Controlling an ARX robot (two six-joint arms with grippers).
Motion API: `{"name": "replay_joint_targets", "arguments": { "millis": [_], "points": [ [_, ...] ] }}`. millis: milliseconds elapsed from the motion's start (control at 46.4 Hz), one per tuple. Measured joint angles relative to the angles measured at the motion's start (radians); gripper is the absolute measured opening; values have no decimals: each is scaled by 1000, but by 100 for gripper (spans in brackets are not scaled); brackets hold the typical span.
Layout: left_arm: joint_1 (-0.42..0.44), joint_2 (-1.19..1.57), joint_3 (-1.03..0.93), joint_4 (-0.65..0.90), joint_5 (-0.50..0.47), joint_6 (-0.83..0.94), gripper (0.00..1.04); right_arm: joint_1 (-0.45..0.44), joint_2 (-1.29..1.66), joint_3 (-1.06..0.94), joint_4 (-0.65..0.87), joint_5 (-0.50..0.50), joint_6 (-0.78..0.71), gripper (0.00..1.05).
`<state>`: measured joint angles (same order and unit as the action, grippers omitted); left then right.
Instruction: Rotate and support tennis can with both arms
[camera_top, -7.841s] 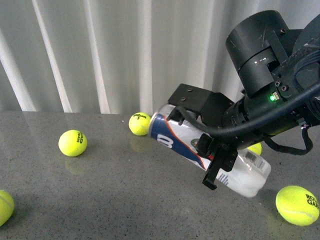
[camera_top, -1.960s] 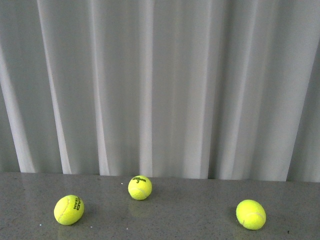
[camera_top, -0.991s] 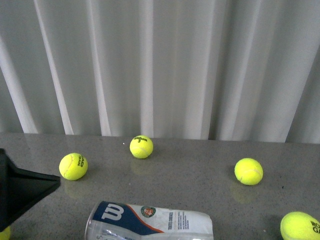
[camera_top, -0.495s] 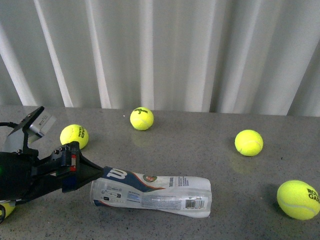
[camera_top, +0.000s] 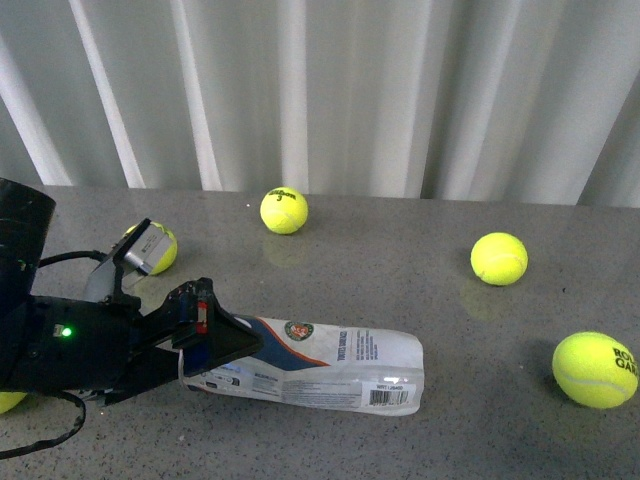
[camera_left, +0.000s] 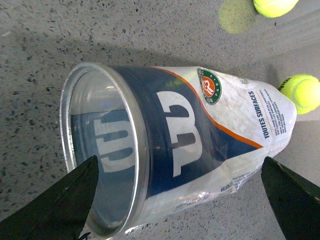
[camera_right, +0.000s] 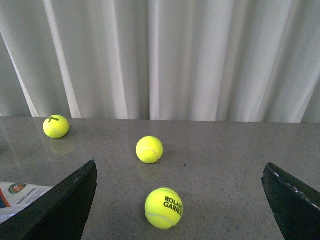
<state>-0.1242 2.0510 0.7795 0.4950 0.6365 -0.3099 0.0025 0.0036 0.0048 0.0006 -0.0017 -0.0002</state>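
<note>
Grey speckled bench (camera_top: 420, 300), white curtains (camera_top: 400, 90) behind: tennis can (camera_top: 330, 365) lies sideways at 6 o'clock, its rim within the wide-spread left claw (camera_left: 178, 165); right claw (camera_right: 179, 167) wide, empty.

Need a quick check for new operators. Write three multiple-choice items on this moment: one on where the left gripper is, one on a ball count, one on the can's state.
1. Where is the left gripper against the tennis can?
A. at its open end with the metal rim
B. at its barcode end
C. over its middle

2. How many tennis balls show in the right wrist view?
A. one
B. three
C. five

3. How is the can placed?
A. upright
B. held in the air
C. on its side on the table

Key: 1 A, the left wrist view looks into the rimmed mouth, with the open fingers on either side. 2 B, three balls lie in that view. 3 C, the front view shows its long side resting on the table.
</note>
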Motion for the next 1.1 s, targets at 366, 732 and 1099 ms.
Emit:
{"name": "replay_joint_targets", "arguments": {
  "millis": [366,732,1099],
  "points": [
    [-24,114,97,32,33,-172,65,0,0,0,0,0,0,98],
    [-9,15,48,8,111,-215,9,0,0,0,0,0,0,98],
    [-103,-468,345,-777,-135,299,4,0,0,0,0,0,0,98]
  ]
}}
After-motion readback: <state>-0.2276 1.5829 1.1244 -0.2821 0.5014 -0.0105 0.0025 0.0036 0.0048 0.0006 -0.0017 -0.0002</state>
